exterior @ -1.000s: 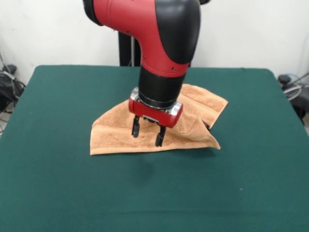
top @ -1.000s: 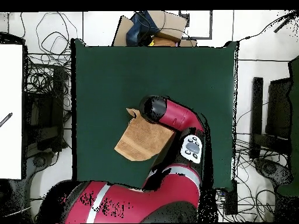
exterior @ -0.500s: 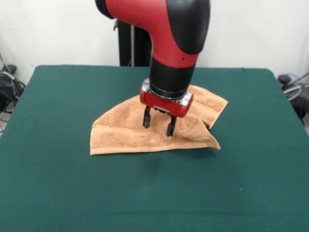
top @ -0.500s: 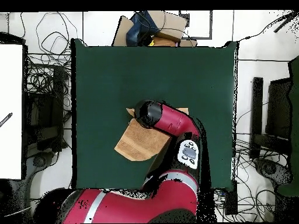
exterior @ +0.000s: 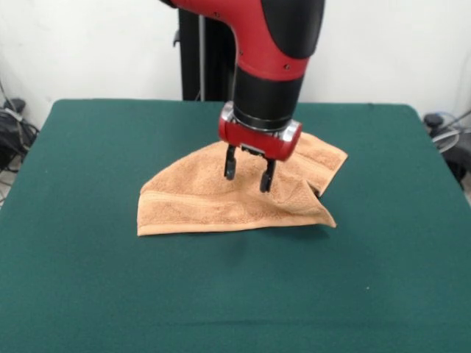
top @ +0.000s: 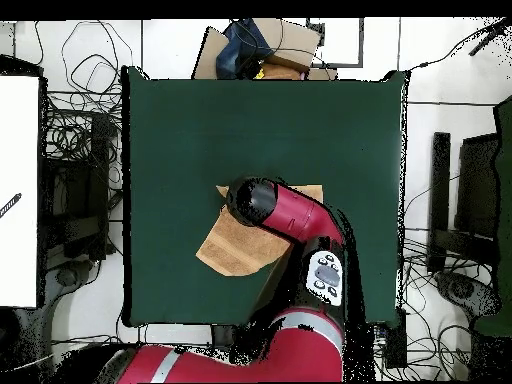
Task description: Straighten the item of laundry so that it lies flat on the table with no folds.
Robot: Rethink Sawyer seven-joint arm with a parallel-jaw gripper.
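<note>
1. One towel lies on the table, a light orange-tan terry cloth, a little toward the far side of the green surface and close to the middle from side to side.
2. The towel is not flat. In the front view it is folded over itself, with one long straight edge toward the camera, a pointed corner at the lower right, and a second layer that sticks out at the upper right behind the arm.
3. One woven band stripe shows near the left end of the front edge; another runs along the upper right flap.
4. One red and black arm comes down over the towel. Its one tool hangs above the cloth's raised middle.
5. The tool has two dark fingers, spread apart with a gap between them and nothing held. Their tips are a few centimetres above the fabric, not touching it.
6. In the overhead view the arm covers most of the towel, leaving its tan left part and one small corner showing on the table.
7. Tangled cables and a cardboard box lie on the floor beyond the table's edges.
</note>
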